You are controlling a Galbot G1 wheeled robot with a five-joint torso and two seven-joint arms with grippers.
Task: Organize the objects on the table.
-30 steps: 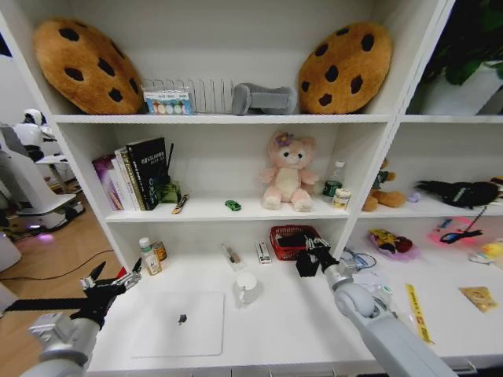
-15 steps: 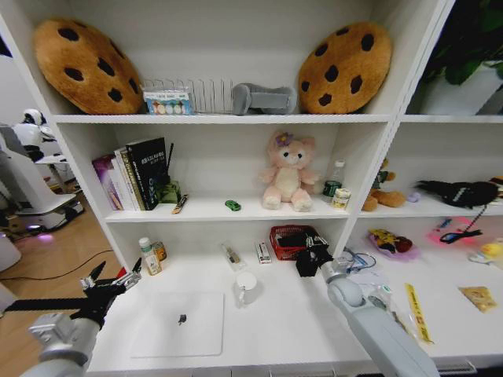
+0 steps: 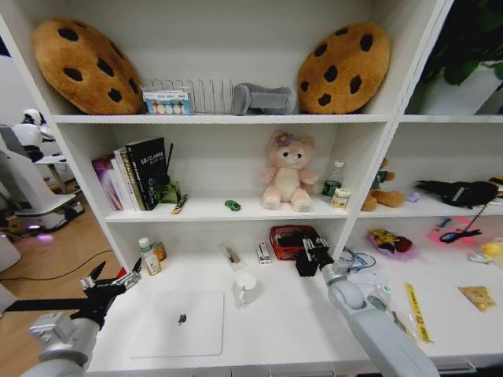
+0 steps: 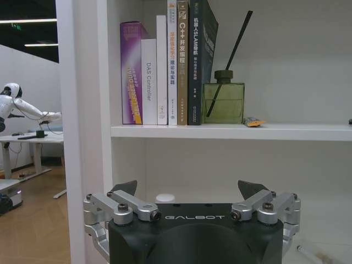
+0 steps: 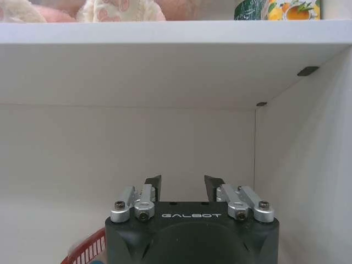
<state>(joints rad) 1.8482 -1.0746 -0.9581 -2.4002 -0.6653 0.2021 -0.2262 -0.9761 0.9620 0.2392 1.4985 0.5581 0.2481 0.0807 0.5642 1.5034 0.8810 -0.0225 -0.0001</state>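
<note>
On the white table [image 3: 291, 326] a slim silver laptop [image 3: 179, 324] lies closed at the front left, with a small dark thing on its lid. A white mug [image 3: 246, 287] stands just right of it. Two small bottles [image 3: 148, 257] stand at the back left, and small items [image 3: 231, 255] lie near the back wall. A tiny green toy car [image 3: 233, 205] sits on the shelf above. My left gripper [image 3: 110, 284] [image 4: 188, 190] hovers open off the table's left end, facing the bottles. My right gripper [image 3: 313, 254] [image 5: 181, 187] is open and empty beside the red basket [image 3: 289, 240].
Books [image 3: 134, 174] and a green diffuser bottle [image 4: 223, 102] fill the middle shelf's left side, with a pink plush [image 3: 288, 172] to the right. Cookie cushions [image 3: 85, 66] sit on top. Cables, a yellow strip [image 3: 416, 312] and toys lie on the right section.
My right arm has shifted slightly to the left, its gripper staying by the red basket. The left arm has not moved.
</note>
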